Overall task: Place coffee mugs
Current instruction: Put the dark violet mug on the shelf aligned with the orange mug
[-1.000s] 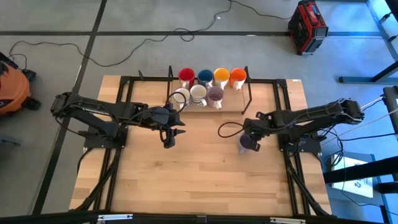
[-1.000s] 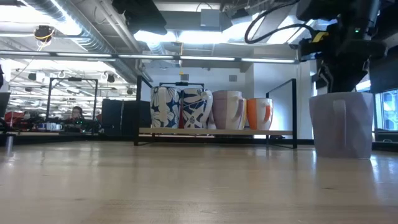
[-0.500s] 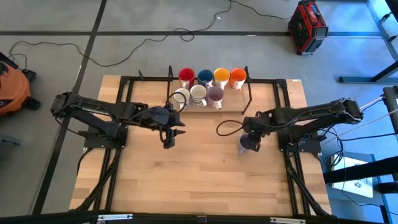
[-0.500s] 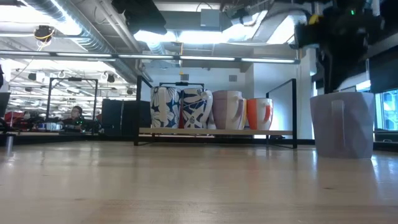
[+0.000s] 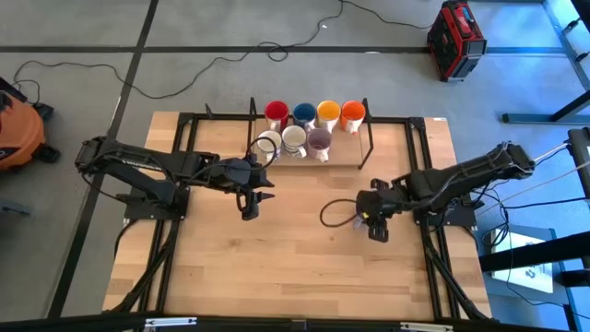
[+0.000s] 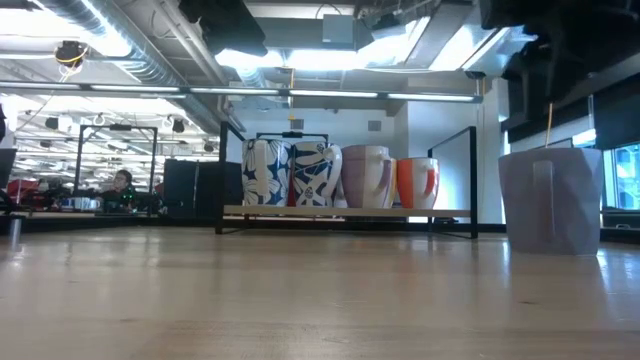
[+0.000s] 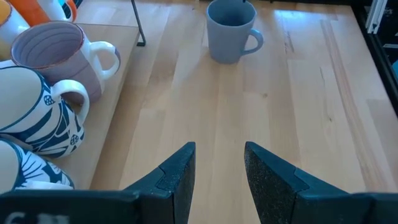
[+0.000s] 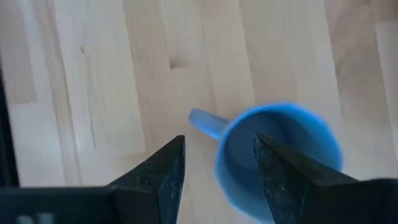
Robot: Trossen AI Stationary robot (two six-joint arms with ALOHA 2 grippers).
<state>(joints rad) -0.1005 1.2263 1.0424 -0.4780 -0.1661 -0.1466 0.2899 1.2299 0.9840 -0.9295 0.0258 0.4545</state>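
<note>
A dull purple coffee mug stands upright on its base on the table's right half, handle sticking out to one side. My right gripper hovers open just above it, touching nothing; in the high view this gripper covers most of the mug. My left gripper waits open left of the table's middle, pointing at the same mug. Seven more mugs stand in two rows on a shelf at the far middle. The back row runs from red to orange.
The shelf's front row holds two patterned white mugs and a purple one. Black upright rods frame the shelf. A dark cable loop hangs beside my right gripper. Bare wood fills the table's near half.
My right gripper has opened and let go of the purple mug. It has then risen and drawn back toward the table's near edge, rolling a little. The mug has stayed upright in the same spot on the table.
</note>
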